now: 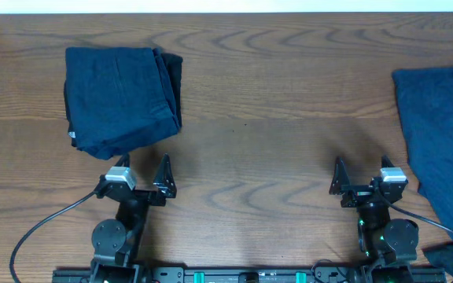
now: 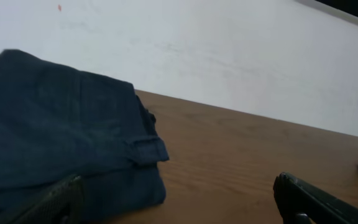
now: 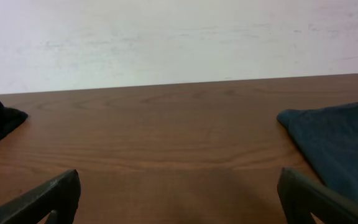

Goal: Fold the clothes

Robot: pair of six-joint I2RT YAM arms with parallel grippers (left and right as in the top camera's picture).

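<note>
Folded navy clothes [image 1: 120, 98] (black cloth [image 1: 174, 75] showing at one side) are seen near the tabletop's [image 1: 274, 94] far left corner, just beyond the wide-open, empty left tool [image 1: 142, 167]. Another navy garment [image 1: 443, 134] is spread along the right edge, beside the equally wide right tool [image 1: 362, 169].

Clothes [image 1: 120, 98] matt dk-navy cloth, table [image 1: 258, 141] smooth wood-grain.

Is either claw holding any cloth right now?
No, the left gripper and right gripper both stand open with nothing in their grasp; the folded navy pile and spread navy cloth lie on the table.
</note>
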